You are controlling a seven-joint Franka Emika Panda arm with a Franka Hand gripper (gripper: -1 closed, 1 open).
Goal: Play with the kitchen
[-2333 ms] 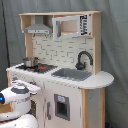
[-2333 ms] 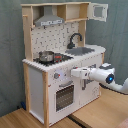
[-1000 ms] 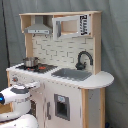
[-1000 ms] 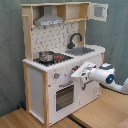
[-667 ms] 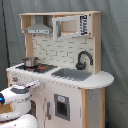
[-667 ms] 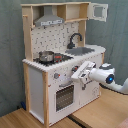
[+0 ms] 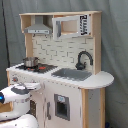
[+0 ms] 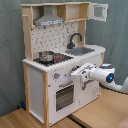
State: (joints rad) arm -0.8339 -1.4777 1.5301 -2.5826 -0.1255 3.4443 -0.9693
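The kitchen [image 7: 60,50] [image 8: 35,85] stands tall in both exterior views, light wood with white panels. It has a grey hood [image 8: 50,20], a black faucet [image 8: 75,39] over the sink [image 8: 82,50], and a small pot [image 8: 46,56] on the stove. My gripper [image 8: 75,76] hangs in front of the kitchen's front panel, just right of the red-centred knobs [image 8: 57,76] and above the oven door [image 8: 65,96]. In the first exterior view the gripper [image 7: 37,86] is at the counter's front edge, below the pot [image 7: 30,61].
A white cabinet door [image 8: 99,11] stands open at the kitchen's top right in the second exterior view. The kitchen rests on a wooden tabletop [image 8: 100,112]. A grey curtain [image 7: 115,45] hangs behind it. My white arm [image 8: 107,77] reaches in from the second exterior view's right.
The gripper has stayed in place, but the hand has tilted since the earliest frames.
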